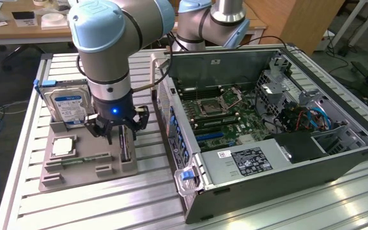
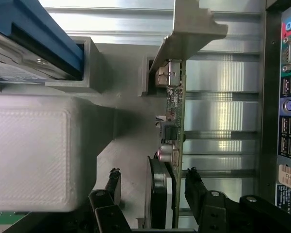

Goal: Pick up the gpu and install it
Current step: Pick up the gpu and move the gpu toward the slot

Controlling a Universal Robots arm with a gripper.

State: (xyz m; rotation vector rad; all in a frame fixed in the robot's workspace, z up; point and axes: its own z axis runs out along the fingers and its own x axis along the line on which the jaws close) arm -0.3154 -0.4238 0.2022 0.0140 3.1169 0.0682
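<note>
Fingers of the gripper stand wide apart astride the gpu, which sits on edge in a slot of the grey holder at the lower left of the exterior view, beside the open computer case. Neither finger seems to touch the card, though the view is tight. Closing off-centre could tip it in its slot, or pinch the fan rather than the board.

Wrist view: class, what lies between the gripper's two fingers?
The gpu, standing on edge in the gray holder, lies between the fingers of the open gripper; the wrist view shows this.
</note>
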